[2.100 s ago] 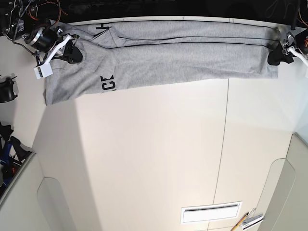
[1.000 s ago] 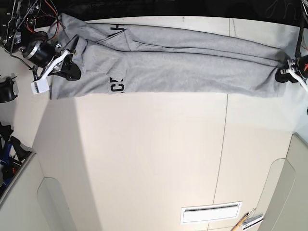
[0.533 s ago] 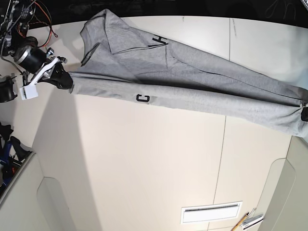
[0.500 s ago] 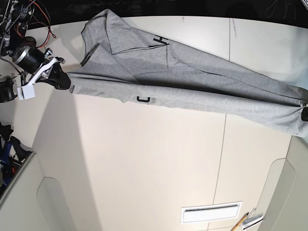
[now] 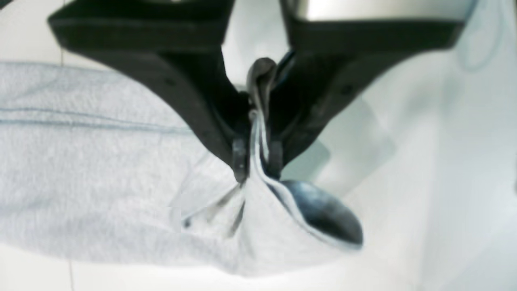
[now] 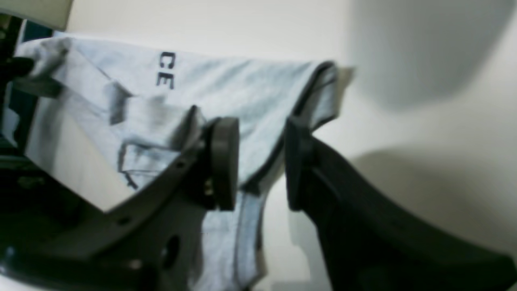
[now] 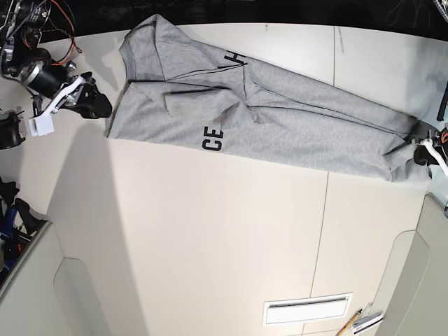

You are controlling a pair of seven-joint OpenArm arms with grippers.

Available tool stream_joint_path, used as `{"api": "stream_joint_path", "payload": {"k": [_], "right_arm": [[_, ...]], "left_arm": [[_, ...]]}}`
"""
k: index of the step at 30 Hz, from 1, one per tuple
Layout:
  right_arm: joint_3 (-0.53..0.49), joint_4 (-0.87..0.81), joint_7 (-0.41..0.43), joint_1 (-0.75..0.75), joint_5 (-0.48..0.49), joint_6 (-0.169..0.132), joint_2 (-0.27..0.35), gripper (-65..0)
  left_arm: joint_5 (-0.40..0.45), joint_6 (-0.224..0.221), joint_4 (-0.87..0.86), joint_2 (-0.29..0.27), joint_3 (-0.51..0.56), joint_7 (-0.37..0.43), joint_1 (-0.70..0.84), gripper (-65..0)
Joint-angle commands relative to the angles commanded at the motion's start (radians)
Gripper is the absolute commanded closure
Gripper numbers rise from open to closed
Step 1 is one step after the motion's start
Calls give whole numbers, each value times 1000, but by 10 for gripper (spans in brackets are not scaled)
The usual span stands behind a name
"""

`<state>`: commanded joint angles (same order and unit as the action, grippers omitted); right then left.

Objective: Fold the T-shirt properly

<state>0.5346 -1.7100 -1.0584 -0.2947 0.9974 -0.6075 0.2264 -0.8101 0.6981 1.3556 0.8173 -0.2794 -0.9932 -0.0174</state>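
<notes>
You're aligning the folded strip of the heather-grey cotton T-shirt (image 7: 280, 140) across the tabletop (image 7: 231, 231), your black left end effector (image 5: 260, 161) pinching its near end, your black right end effector (image 6: 261, 202) gaping beside the other, probably needing regripping.

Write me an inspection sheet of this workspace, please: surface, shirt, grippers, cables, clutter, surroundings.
Surface: pale table with a thin seam.
Job's things: grey T-shirt, gathered in a slanting strip, uneven folds, black letters showing.
Left gripper: closed on shirt cloth.
Right gripper: open, fingers apart.
Cables: reddish ones by the right arm.
Clutter: pencil near the bottom edge.
Surroundings: blue and black items at the left edge, partly cut off.
</notes>
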Motion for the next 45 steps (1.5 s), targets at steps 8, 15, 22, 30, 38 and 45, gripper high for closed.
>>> {"api": "stream_joint_path", "payload": {"k": [8, 15, 22, 30, 38, 45], "right_arm": [[0, -55, -16, -32, 50, -10, -19, -346], [19, -196, -11, 35, -16, -5, -35, -347], [83, -195, 23, 87, -105, 2, -7, -347], [84, -192, 30, 86, -145, 9, -7, -347], [83, -192, 42, 86, -145, 9, -8, -347], [83, -192, 39, 86, -143, 21, -8, -347]], "left_arm": [[-2, 0, 0, 0, 0, 2, -32, 0], [-25, 0, 0, -5, 0, 2, -63, 0], [-63, 0, 58, -5, 0, -93, -66, 0], [-248, 0, 374, -112, 1, -270, -43, 0], [-277, 0, 484, -222, 47, -283, 48, 0], [-183, 0, 509, -295, 273, -229, 70, 0]]}}
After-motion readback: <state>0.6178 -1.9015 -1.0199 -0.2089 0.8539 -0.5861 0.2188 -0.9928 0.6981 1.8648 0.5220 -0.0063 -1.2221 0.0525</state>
